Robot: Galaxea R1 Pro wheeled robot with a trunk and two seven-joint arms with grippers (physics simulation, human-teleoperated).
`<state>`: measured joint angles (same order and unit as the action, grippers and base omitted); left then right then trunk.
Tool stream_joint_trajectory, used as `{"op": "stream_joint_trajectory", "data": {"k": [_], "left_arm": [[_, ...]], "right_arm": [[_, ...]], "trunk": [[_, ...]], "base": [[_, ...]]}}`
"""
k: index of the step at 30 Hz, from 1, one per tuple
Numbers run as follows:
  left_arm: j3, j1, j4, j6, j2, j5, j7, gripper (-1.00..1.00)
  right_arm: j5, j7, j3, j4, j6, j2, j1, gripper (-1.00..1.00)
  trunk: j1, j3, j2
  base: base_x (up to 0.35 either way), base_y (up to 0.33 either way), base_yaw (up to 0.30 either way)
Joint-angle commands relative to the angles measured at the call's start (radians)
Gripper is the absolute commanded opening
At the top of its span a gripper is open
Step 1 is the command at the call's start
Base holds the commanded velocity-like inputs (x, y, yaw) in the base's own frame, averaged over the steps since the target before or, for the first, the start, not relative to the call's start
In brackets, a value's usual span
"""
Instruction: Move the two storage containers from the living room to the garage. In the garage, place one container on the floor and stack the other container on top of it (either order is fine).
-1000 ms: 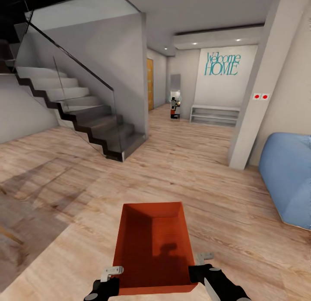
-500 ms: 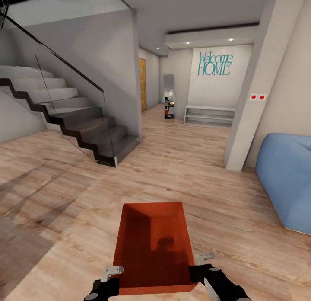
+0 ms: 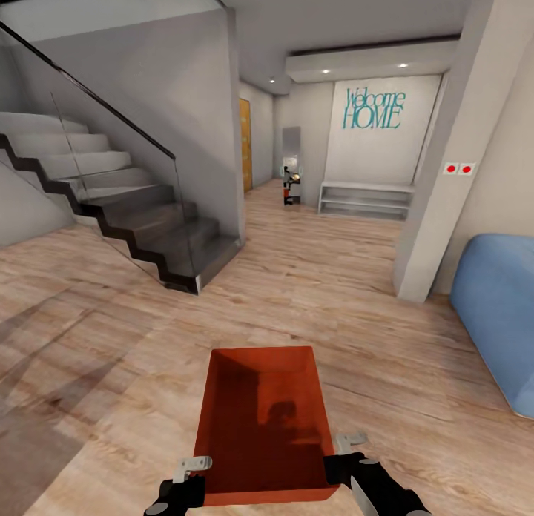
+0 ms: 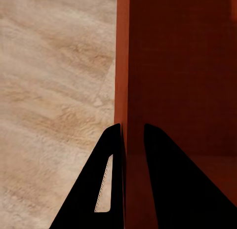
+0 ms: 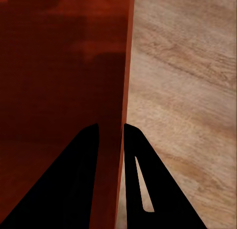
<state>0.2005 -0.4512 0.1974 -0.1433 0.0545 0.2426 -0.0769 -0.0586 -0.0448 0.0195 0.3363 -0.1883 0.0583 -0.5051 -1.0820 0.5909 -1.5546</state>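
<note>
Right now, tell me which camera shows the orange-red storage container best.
The head view: the whole storage container shows, open top and all four walls, held over the wood-plank floor. The left wrist view shows one wall pinched between black fingers; the right wrist view shows the opposite wall likewise.

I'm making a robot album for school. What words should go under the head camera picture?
Both grippers, left and right, carry an orange-red container over the wood floor.
</note>
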Motion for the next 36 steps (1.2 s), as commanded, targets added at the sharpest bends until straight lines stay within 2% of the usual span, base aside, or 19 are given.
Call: {"op": "stream_joint_trajectory", "data": {"k": [1,36], "left_arm": [[0.002,0.0,0.001,-0.004,-0.012,0.004,-0.007,-1.0],[0.002,0.0,0.001,-0.004,-0.012,0.004,-0.007,-1.0]], "right_arm": [[-0.017,-0.001,-0.029,0.002,-0.007,-0.002,-0.001,-1.0],[-0.017,-0.001,-0.029,0.003,-0.007,-0.002,-0.001,-1.0]], "trunk": [[-0.001,0.001,0.0],[-0.001,0.001,0.0]], "base": [[0.341,0.078,-0.005],[0.341,0.078,-0.058]]}}
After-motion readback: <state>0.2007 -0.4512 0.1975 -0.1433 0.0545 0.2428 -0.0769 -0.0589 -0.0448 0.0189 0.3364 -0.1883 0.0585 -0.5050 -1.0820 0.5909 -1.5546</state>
